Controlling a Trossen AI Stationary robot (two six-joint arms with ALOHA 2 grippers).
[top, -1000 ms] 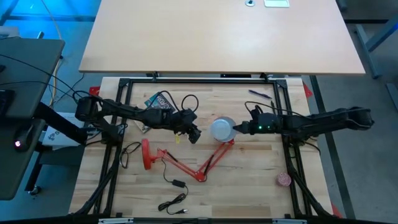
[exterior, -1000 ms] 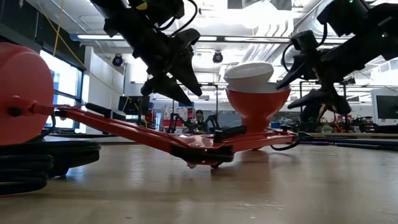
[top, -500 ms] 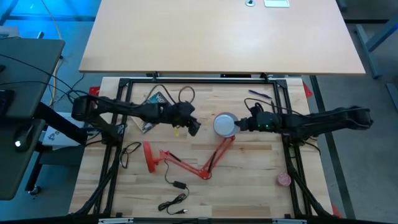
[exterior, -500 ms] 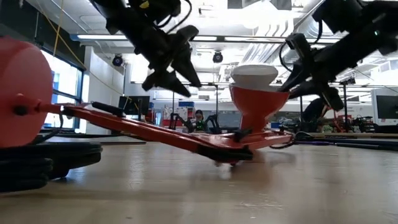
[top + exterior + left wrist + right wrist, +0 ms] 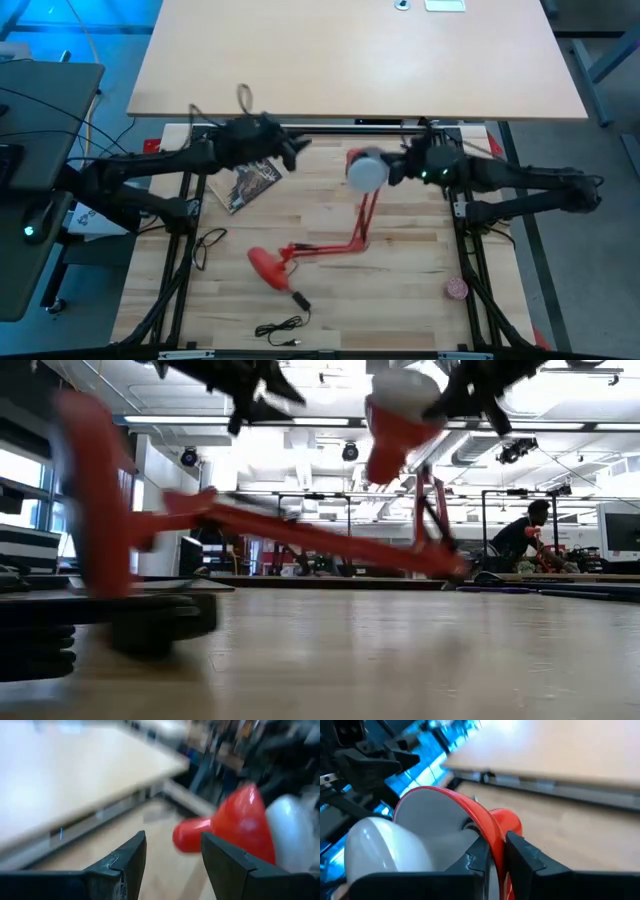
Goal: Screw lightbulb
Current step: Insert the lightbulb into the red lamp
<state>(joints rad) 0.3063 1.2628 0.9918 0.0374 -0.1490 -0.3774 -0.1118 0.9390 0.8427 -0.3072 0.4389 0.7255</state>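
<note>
A red desk lamp has its round base (image 5: 266, 267) on the table, and its jointed arm (image 5: 355, 235) rises toward the far side. Its red shade (image 5: 356, 160) is held up by my right gripper (image 5: 392, 172), which is shut on it. The white lightbulb (image 5: 369, 174) sits in the shade, dome outward; the right wrist view shows the lightbulb (image 5: 380, 847) large. My left gripper (image 5: 297, 148) hangs open to the left of the shade, clear of it, with nothing between its fingers (image 5: 127, 857). My right gripper pinches the shade's rim (image 5: 492, 832), one finger inside the shade and one outside. The fingers come from the table's right, slanting a little downward. The shade is lifted clear and tilted, its mouth and the bulb turned up and toward the near right.
A dark booklet (image 5: 250, 180) lies at the far left under the left arm. Black cables (image 5: 208, 245) and a plug lead (image 5: 280, 325) lie near the lamp base. A small pink disc (image 5: 457, 290) sits at the near right. Black frame rails (image 5: 190, 200) border the table.
My right gripper has shut on the shade's rim and risen toward the far edge, lifting the shade with the bulb. The lamp's arm has unfolded and its base has slid along the table toward the right. My left gripper, still open, has risen and drawn back toward the far left.
</note>
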